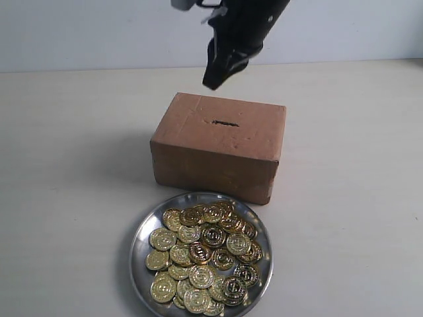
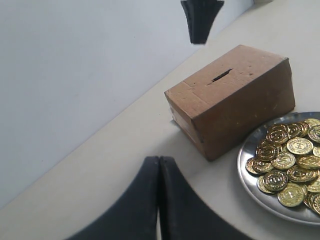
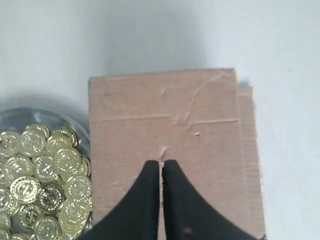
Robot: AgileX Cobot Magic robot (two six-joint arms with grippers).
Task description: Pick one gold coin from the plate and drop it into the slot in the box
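Observation:
A brown cardboard box (image 1: 218,152) stands mid-table with the box slot (image 1: 225,123) cut in its top face. In front of it lies the silver plate (image 1: 139,244), heaped with gold coins (image 1: 205,257). My right gripper (image 1: 213,82) hangs above the box's far side, behind the slot, its fingers pressed together with no coin showing between them. In the right wrist view the gripper (image 3: 161,162) points down at the box top (image 3: 165,120) and covers the slot. My left gripper (image 2: 159,159) is shut and empty, off to the side of the box (image 2: 235,100), slot (image 2: 221,75) and plate (image 2: 246,155).
The table is pale and bare around the box and plate. A light wall runs along its far edge. The plate rim (image 3: 30,115) and coins (image 3: 40,170) lie beside the box in the right wrist view. The right gripper (image 2: 199,37) shows above the box in the left wrist view.

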